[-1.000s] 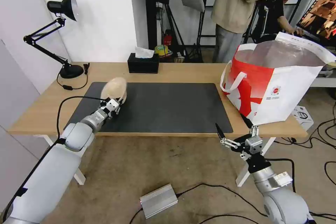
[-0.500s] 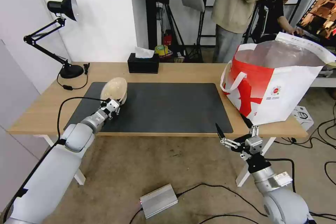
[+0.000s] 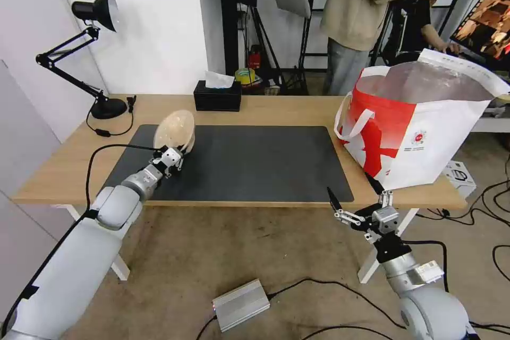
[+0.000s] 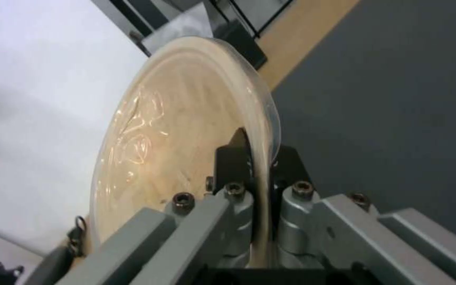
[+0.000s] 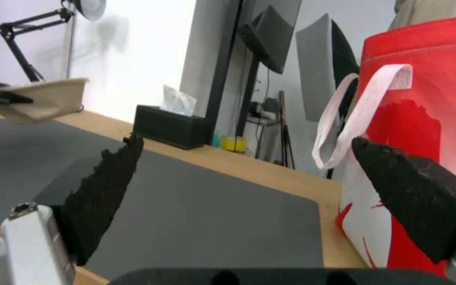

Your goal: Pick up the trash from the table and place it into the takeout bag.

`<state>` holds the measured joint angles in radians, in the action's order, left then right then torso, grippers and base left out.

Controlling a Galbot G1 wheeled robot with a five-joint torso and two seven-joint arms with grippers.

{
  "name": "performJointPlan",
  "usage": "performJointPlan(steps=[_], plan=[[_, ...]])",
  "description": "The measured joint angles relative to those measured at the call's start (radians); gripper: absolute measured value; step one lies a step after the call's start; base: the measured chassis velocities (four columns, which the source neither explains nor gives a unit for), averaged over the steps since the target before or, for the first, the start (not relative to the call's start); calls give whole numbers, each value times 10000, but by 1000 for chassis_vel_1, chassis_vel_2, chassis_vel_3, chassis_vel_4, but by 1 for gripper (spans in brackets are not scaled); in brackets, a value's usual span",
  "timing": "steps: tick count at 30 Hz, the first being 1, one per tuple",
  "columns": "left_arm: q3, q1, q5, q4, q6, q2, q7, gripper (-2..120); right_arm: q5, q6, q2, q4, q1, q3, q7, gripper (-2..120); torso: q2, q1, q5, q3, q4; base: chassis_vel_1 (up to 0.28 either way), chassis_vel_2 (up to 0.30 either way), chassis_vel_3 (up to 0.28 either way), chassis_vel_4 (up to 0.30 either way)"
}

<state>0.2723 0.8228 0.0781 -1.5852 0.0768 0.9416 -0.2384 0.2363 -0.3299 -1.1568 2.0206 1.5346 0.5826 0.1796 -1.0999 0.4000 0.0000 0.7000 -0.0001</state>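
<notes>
Studio clutter fills the back of the head view, light stands and a person by a tripod, and in front of that sits our long wooden tabletop (image 3: 265, 109) with the dark grey mat (image 3: 249, 162) across its middle. We've got the beige bowl (image 3: 174, 129) pinched in our left gripper (image 3: 171, 157) at centre left of the frame, held clear above the mat's left end. From the left wrist camera the bowl (image 4: 186, 134) is tipped up nearly on edge, and the two fingers (image 4: 230, 158) are closed on its rim, one inside and one outside.

What matters now is where the takeout bag (image 3: 425, 127) is. It stands at the far right end of the tabletop, mouth open upward and foil lining showing, well apart from the bowl with the whole mat between them. So for us it's a long sideways carry across the frame from left to right, and the bowl would have to clear the bag's tall rim.

Our left arm reaches up from the lower left, stretched forward with the wrist angled over the mat. Our right gripper (image 3: 357, 199) hovers by the tabletop's front edge at lower right, much nearer the bag, jaws spread wide and holding nothing; its wrist camera looks across the mat at the bag's white handle (image 5: 360, 114).
</notes>
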Motion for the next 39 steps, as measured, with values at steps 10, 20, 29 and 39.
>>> performJointPlan(steps=[10,20,29,39], plan=[[-191,4,-1156,-1158,-322,-864,403,1,0,0,0,0,0,0,0,100,0,0,1,0,1,0,0,0,0],[-751,-654,-1808,-2278,-211,-1223,635,1,0,0,0,0,0,0,0,100,0,0,0,0,1,0,0,0,0],[-1845,-1946,-1973,-1987,-193,-932,674,1,0,0,0,0,1,0,0,100,0,0,2,0,1,0,0,0,0],[-3097,-3533,-1854,-1291,-42,-153,623,1,0,0,0,0,0,0,0,100,0,0,2,1,1,0,0,0,0]])
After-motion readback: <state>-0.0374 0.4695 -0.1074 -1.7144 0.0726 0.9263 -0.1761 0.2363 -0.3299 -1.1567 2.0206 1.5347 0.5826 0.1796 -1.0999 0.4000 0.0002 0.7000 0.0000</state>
